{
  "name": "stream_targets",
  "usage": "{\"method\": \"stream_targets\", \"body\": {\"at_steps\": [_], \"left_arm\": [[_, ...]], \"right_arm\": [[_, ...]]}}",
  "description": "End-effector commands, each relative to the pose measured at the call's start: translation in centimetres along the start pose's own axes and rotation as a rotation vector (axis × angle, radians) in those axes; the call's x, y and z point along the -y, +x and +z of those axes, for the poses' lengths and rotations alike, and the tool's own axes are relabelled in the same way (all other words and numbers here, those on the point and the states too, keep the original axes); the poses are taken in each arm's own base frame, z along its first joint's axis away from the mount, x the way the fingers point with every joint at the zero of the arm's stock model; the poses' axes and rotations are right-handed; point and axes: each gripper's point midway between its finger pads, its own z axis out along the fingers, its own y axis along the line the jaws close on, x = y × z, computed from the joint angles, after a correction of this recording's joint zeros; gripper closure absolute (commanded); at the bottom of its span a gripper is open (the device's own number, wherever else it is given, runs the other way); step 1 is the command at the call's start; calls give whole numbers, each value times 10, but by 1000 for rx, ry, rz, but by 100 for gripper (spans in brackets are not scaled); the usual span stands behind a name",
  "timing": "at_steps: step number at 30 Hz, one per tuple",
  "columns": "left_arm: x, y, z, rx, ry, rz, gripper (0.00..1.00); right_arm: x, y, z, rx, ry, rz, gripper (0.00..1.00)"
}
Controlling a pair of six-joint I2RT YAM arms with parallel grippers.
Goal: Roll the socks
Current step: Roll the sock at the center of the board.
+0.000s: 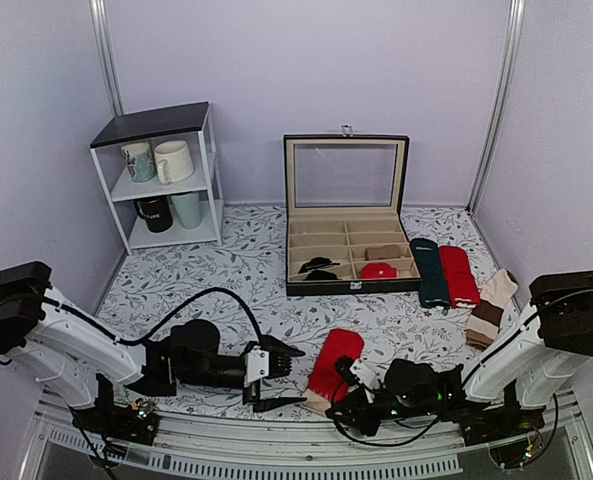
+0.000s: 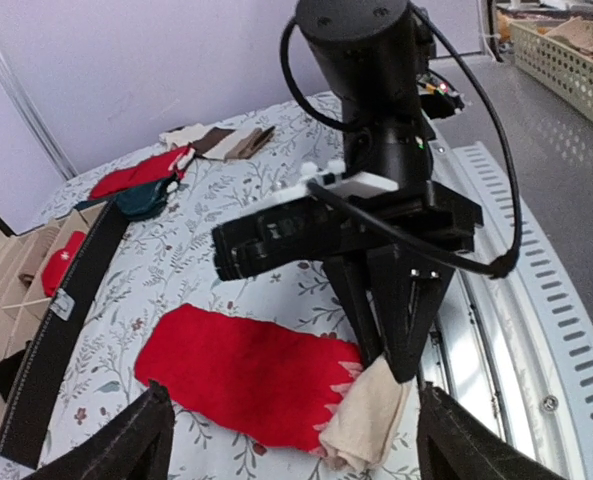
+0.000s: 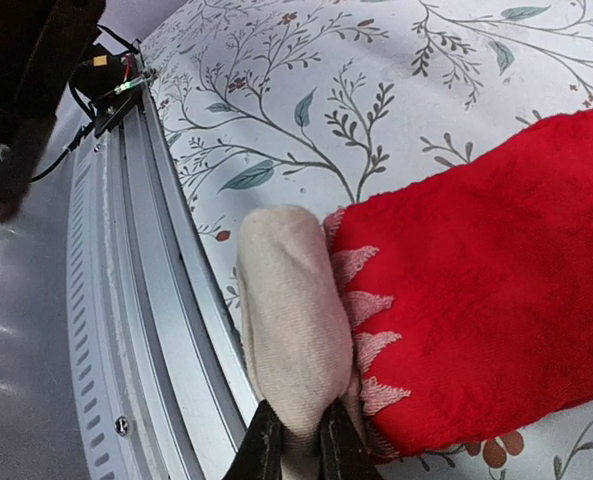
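The long bright red knit socks [image 3: 496,260] look soft and fuzzy, totally matt, kinda fleecy, while their beige end [image 3: 286,310] is a finer, flatter weave. The leaf-print tablecloth [image 3: 376,90] under them is thin matt fabric. The silver edge rail [image 3: 146,320] reads as bare metal with a dull sheen. The left gripper [image 1: 292,377] is matt black plastic. The black display box [image 1: 351,288] has beige cloth-looking lining and a clear glossy lid, and the mugs [image 1: 173,160] look like shiny ceramic.

Robotics lab test cell, pretty clearly: a floral-clothed table [image 1: 226,270] is boxed in by plain lavender panels [image 1: 306,70] and metal posts [image 1: 104,50], and props like a mug shelf [image 1: 151,122] are staged on it.
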Motion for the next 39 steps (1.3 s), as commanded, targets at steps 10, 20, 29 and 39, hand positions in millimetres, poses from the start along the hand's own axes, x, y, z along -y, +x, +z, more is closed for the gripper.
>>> {"method": "stream_targets", "body": {"at_steps": [10, 20, 29, 39], "left_arm": [[51, 61, 26, -216, 259, 2, 33], [57, 84, 31, -294, 256, -17, 42], [51, 79, 36, -287, 220, -22, 55], [56, 79, 40, -286, 253, -40, 68]], "right_arm": [[41, 83, -8, -334, 106, 81, 90], [42, 86, -11, -347, 96, 95, 90], [43, 90, -9, -365, 91, 102, 90], [44, 94, -8, -381, 91, 117, 90]]}}
